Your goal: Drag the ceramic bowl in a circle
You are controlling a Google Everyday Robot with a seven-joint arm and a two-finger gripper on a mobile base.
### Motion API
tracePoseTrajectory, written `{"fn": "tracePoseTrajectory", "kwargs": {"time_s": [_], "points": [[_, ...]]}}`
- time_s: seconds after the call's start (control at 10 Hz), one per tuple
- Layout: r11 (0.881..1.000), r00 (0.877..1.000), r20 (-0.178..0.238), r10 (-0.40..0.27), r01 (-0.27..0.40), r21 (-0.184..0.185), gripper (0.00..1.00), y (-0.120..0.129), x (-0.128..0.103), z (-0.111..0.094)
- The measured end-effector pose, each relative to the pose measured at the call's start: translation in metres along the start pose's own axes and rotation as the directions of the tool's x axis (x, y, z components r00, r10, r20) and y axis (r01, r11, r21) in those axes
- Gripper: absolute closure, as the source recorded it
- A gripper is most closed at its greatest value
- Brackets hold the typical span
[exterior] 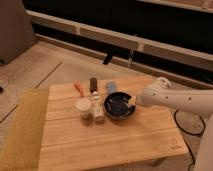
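The ceramic bowl (pixel 118 105) is round, shallow and glossy dark, and sits near the middle of the wooden table (pixel 115 145). My white arm reaches in from the right, and the gripper (pixel 132 102) is at the bowl's right rim, touching or just over it. The fingertips are hidden against the rim.
A small white cup (pixel 83 107) and a small bottle (pixel 97 106) stand just left of the bowl. An orange object (pixel 79 88), a dark bar (pixel 93 83) and a blue-grey item (pixel 111 87) lie behind them. A yellowish mat (pixel 20 132) lies left of the table.
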Motion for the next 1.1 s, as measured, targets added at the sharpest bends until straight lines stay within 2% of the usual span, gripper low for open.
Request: {"fn": "tracePoseTrajectory", "kwargs": {"time_s": [0.4, 0.5, 0.7, 0.9, 1.1], "points": [[0.999, 0.997, -0.068, -0.023, 0.026, 0.046, 0.35, -0.008, -0.001, 0.030], [0.997, 0.995, -0.100, -0.021, 0.028, 0.069, 0.35, -0.012, 0.000, 0.043], [0.997, 0.987, -0.158, -0.009, 0.021, 0.077, 0.36, -0.010, 0.007, 0.063], [0.997, 0.979, -0.204, -0.005, 0.020, 0.070, 0.53, -0.006, 0.012, 0.079], [0.998, 0.978, -0.211, 0.002, 0.011, 0.060, 0.75, -0.007, 0.006, 0.080]]}}
